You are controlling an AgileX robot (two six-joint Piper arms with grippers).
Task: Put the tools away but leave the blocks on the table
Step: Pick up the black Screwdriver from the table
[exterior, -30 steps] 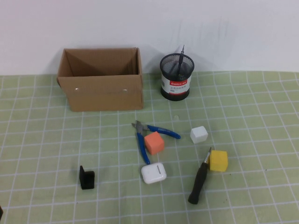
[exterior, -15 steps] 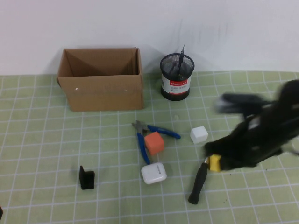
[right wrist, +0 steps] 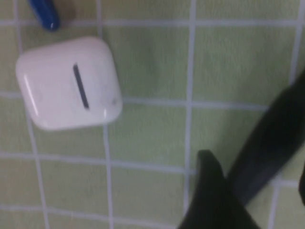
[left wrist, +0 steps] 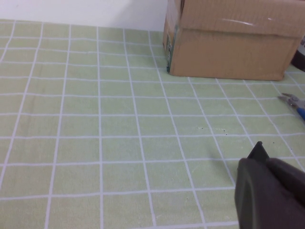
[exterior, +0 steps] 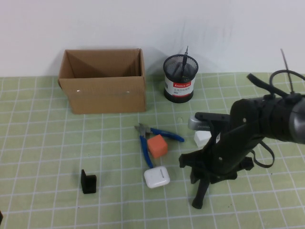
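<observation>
Black right tool (exterior: 202, 174) astride thick screwdriver (exterior: 200, 193), open, yellow block hidden, left tool (left wrist: 269, 193) shut, empty

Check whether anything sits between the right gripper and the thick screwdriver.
Nothing visible does. The right gripper is directly over the black-handled screwdriver, whose handle lies between its fingers. The earbud case lies beside it. The left gripper is far off.

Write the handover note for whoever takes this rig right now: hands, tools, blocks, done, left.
Right hand: low over the thick screwdriver, straddling its handle, open, nothing gripped yet.
Left hand: parked at the near left, well above the mat; shut, empty.
Pliers: on the table against the orange block.
Thin screwdriver: in the mesh cup.
White block: partly hidden by the arm; yellow block hidden.
Done: thin screwdriver stowed.
Left: thick screwdriver, pliers.
</observation>
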